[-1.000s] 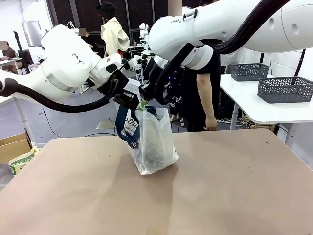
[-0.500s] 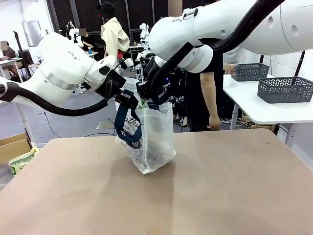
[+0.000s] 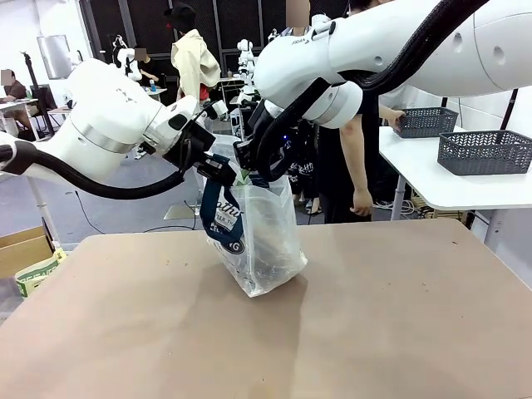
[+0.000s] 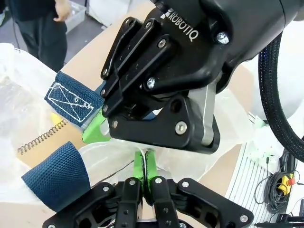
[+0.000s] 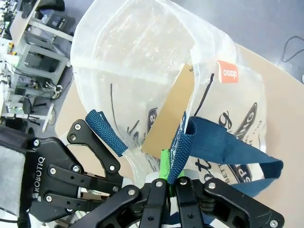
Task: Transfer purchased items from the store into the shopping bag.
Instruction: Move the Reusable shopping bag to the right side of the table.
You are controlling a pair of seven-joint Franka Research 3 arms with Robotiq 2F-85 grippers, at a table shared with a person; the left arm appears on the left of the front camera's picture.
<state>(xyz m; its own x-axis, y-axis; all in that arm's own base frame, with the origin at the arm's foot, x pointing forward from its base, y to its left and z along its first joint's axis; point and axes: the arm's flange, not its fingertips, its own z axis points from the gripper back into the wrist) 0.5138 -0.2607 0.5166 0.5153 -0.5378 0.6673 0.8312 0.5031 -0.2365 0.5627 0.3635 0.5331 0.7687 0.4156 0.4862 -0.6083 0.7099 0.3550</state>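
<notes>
Plainly, the shopping bag (image 3: 264, 241) hangs slightly tilted over the far middle part of the tan table (image 3: 399, 316). The left gripper (image 4: 145, 166) has its jaws pressed together on the whitish plastic rim; the right gripper (image 5: 167, 173) is clamped where a navy strap (image 5: 218, 142) meets that rim. White ROBOTIQ lettering (image 4: 183, 21) marks the right gripper's body. An orange label (image 5: 227, 71) on the bag carries white letters I cannot read surely; its dark print (image 3: 223, 212) is partly folded.

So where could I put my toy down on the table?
The brown tabletop is bare between the translucent whitish plastic shopping bag and the near edge, and on both sides of it. It's crowded above the bag's mouth, where the left gripper and right gripper pinch its top.
</notes>
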